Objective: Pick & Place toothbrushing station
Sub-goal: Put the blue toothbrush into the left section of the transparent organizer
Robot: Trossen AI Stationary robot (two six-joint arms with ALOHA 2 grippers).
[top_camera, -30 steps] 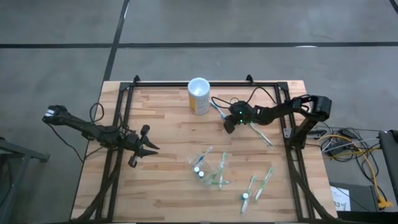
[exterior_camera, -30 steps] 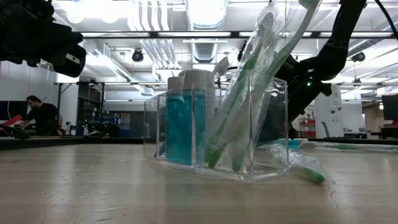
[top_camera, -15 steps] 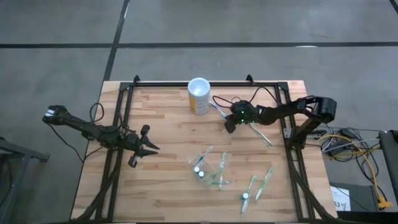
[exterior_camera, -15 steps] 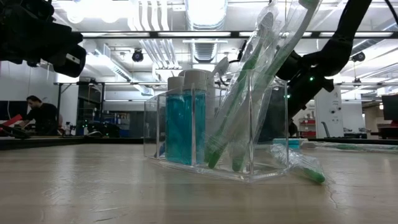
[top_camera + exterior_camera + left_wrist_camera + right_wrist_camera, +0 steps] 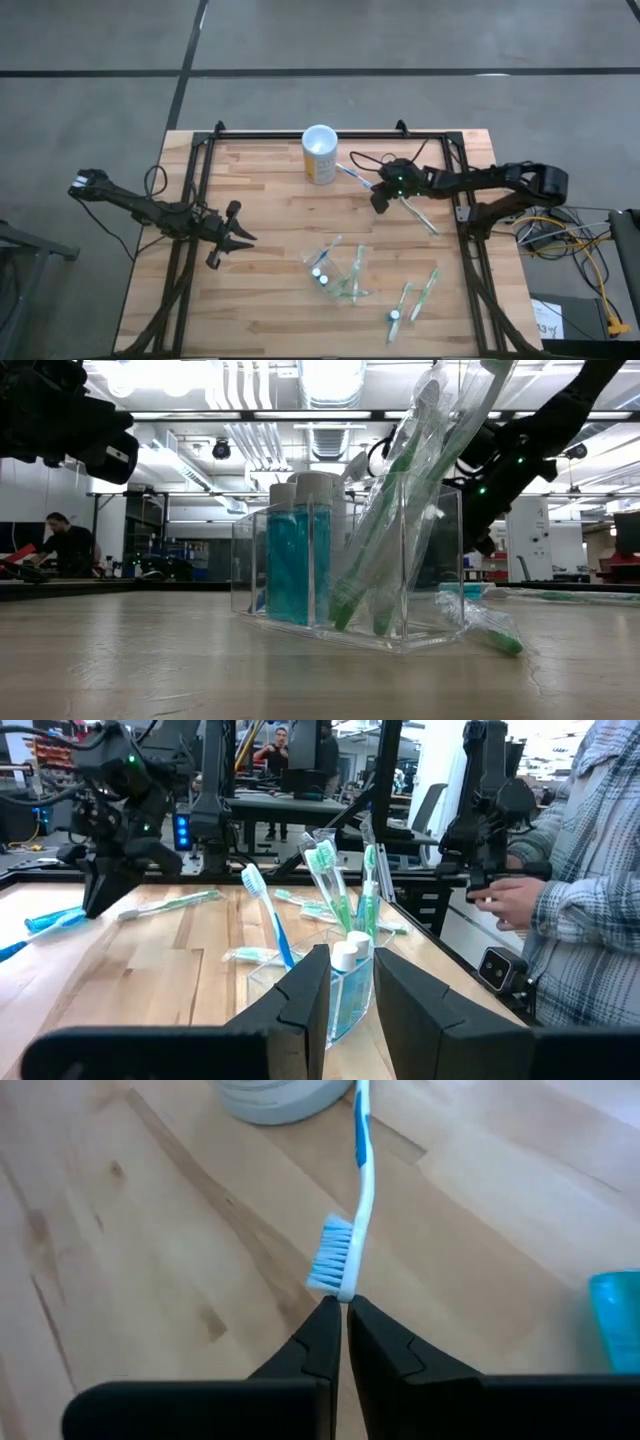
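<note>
Change since earlier frame: right arm had stretched flatter along the desk's far right edge; left arm unmoved.
High view: toothbrushing station stood near the desk's near edge, mid-width.
Low view: station held bottles and brushes; judged light, rigid, slippery, top-heavy; best gripped across one wall.
Left wrist view: left gripper part-spread, empty.
Right wrist view: right gripper pressed together, tips at blue toothbrush bristles.

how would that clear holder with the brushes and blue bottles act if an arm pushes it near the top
The clear holder probably tips rather than slides: tall wrapped toothbrushes lean out above its rim, so the load looks top-heavy. The two blue bottles likely add weight low down, which may steady it. Its smooth walls look slippery to grip.
</note>
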